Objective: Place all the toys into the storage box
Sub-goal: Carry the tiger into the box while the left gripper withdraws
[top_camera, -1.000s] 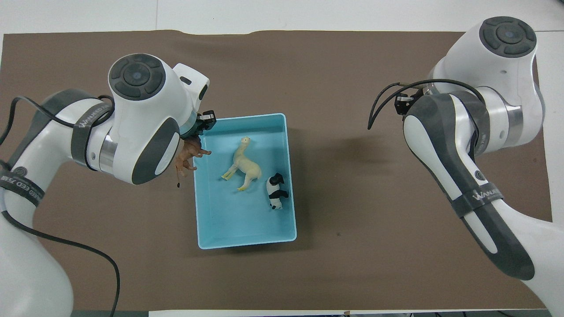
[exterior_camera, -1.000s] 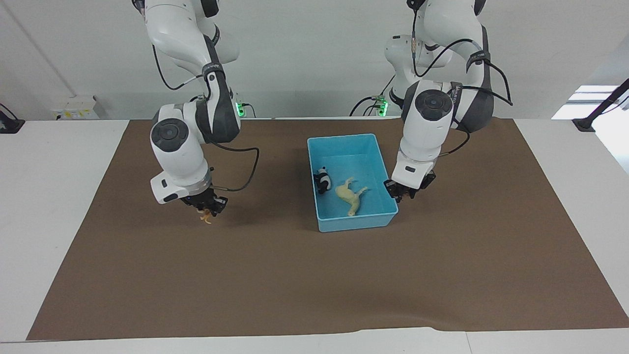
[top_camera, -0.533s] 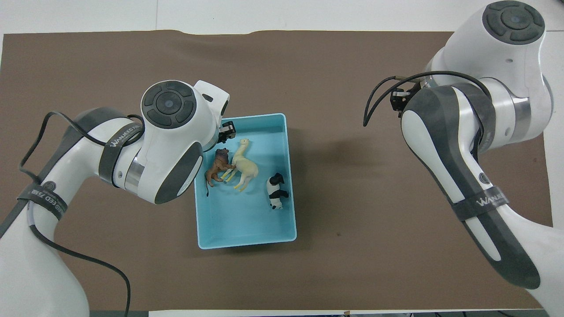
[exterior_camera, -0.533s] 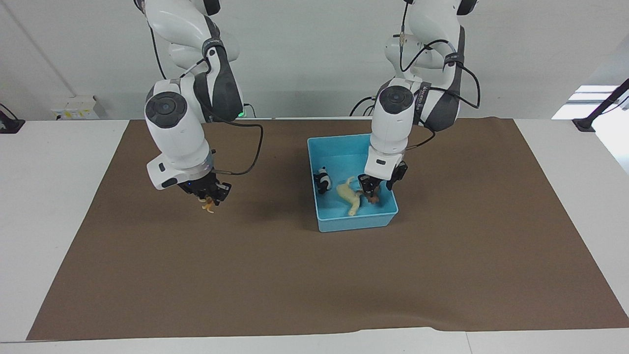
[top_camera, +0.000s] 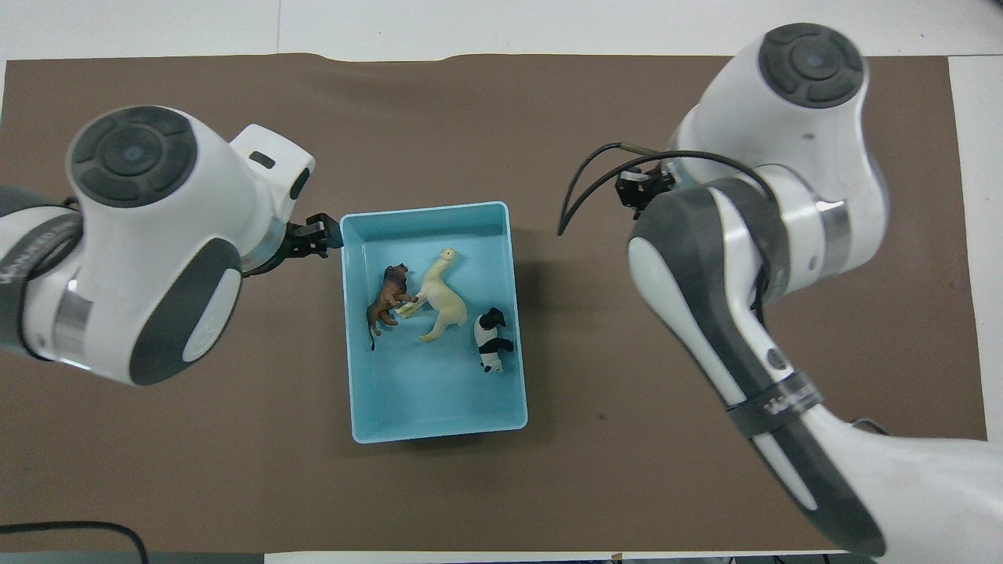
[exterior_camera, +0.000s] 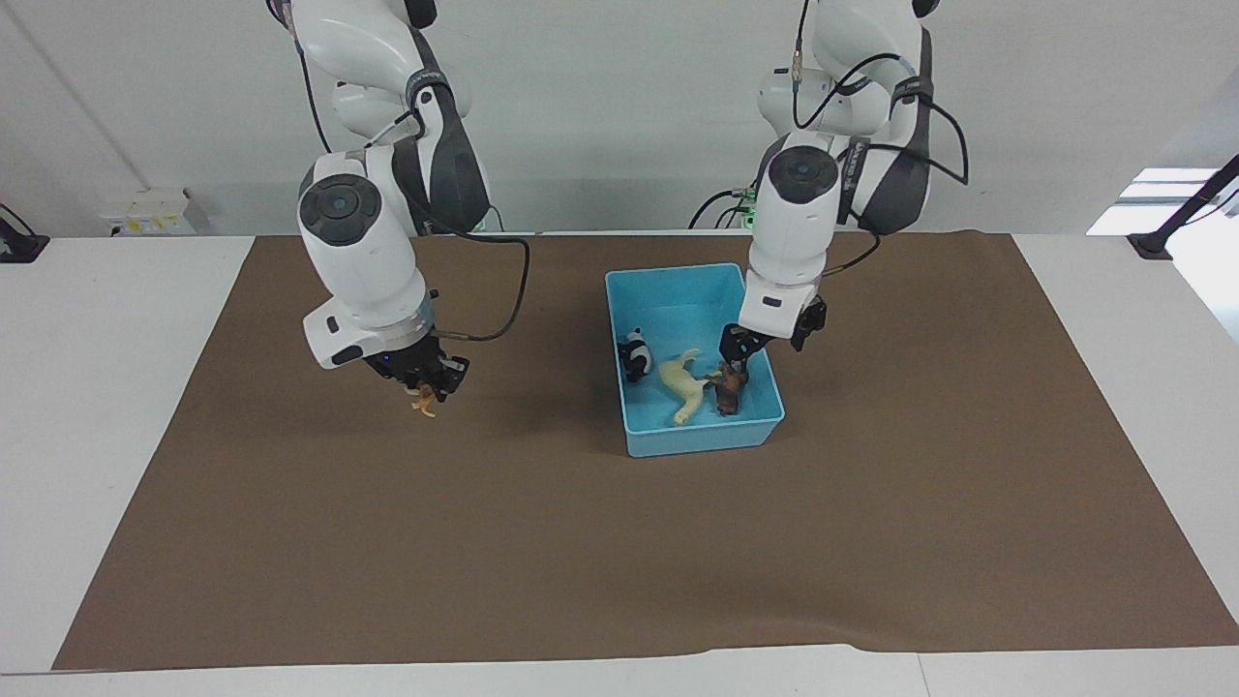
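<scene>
My right gripper (exterior_camera: 423,392) clamps the tiger (exterior_camera: 423,404) over the mat; the left gripper (exterior_camera: 733,354), empty and open, hangs above the storage box (exterior_camera: 704,435). The tiger could drop short.

Two glossy white arms, dark grey joint caps and grey padded bands with white lettering; black cables loop beside each wrist, and a small black tool tips each arm.
</scene>
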You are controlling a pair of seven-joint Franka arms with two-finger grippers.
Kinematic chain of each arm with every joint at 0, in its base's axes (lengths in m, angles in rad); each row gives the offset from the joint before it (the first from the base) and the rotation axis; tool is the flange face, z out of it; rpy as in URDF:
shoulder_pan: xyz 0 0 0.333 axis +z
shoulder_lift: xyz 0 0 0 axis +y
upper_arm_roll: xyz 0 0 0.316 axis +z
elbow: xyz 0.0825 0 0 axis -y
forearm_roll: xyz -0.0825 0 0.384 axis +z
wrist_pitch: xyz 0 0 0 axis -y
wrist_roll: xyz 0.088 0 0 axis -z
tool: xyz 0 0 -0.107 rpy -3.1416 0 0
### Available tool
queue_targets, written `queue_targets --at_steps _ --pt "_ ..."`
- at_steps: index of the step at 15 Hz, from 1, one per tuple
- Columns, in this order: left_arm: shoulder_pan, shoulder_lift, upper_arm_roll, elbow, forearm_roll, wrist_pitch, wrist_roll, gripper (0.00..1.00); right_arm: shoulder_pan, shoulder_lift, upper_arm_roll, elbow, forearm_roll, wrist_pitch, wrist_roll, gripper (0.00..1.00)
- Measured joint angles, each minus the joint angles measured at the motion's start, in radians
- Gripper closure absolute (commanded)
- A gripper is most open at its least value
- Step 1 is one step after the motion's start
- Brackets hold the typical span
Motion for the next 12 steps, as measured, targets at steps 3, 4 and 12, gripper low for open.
queue_targets --at_steps 3,4,12 --pt "0.067 -0.086 0.005 0.006 -0.043 -0.116 0.133 0.00 0.159 0.004 0.002 0.018 0.000 0.018 0.196 1.00" --pt "0.087 -0.104 0.005 0.012 -0.047 -0.156 0.170 0.00 0.196 0.006 0.003 0.022 0.000 0.019 0.246 1.00" --pt "0.164 -0.129 0.009 0.018 -0.053 -0.244 0.276 0.00 0.345 0.186 -0.008 0.032 -0.067 0.192 0.436 0.00"
